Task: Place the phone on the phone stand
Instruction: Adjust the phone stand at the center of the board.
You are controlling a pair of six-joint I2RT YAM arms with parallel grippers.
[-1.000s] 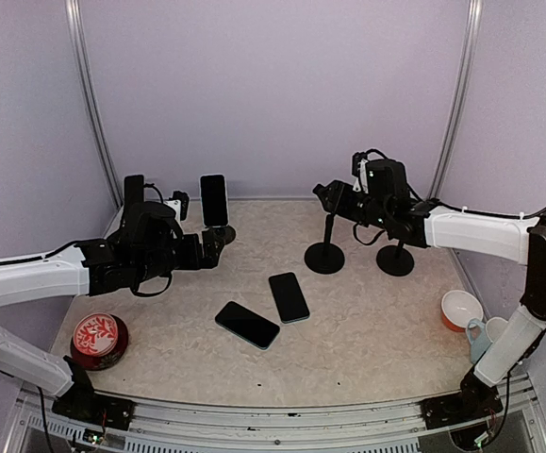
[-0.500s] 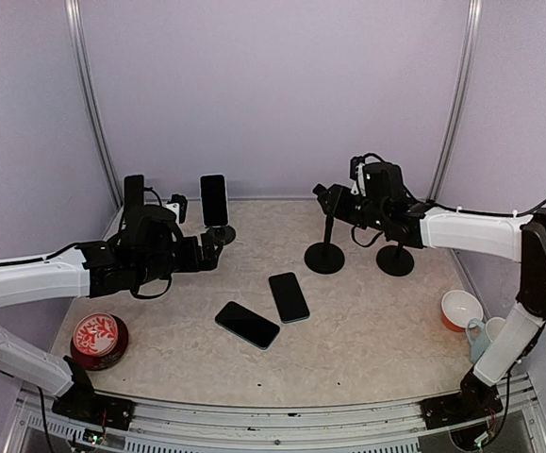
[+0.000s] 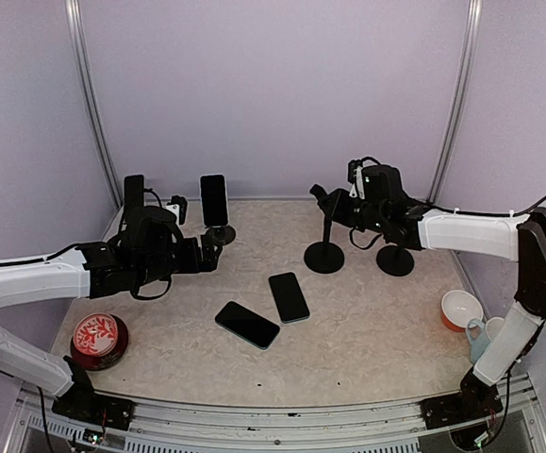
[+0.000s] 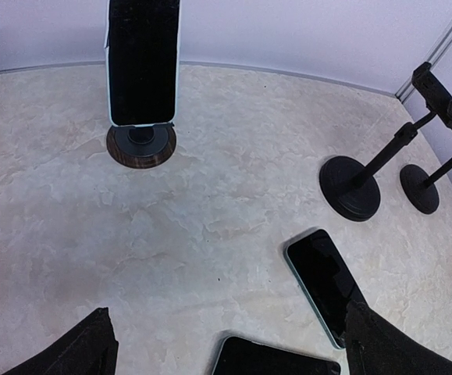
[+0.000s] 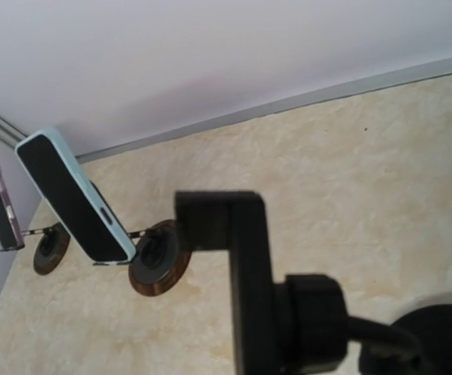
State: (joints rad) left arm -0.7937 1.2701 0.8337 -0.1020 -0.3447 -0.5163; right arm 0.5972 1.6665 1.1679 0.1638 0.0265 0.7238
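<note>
The left pincer [image 3: 213, 251] hangs at the left of the bench [image 3: 376, 326], its jaws spread wide with nothing between them. Just beyond it a mounted phone [image 3: 215, 199] stands upright on a round-footed holder, and a second mounted phone [image 3: 134, 192] stands further left. Two loose phones lie flat and screen up mid-bench. The far phone [image 3: 289, 296] and the near phone [image 3: 247, 325] are close together but not touching, both to the right of the left pincer, nearer than it and apart from it. The right pincer [image 3: 329, 200] sits at the head of the empty phone stand [image 3: 325, 250], a little right of centre. Its wrist view shows the stand's cradle with the mounted phones beyond, but I cannot tell how its jaws stand. Both loose phones lie well nearer than it and to its left. Another empty stand [image 3: 395, 259] is just to the right.
</note>
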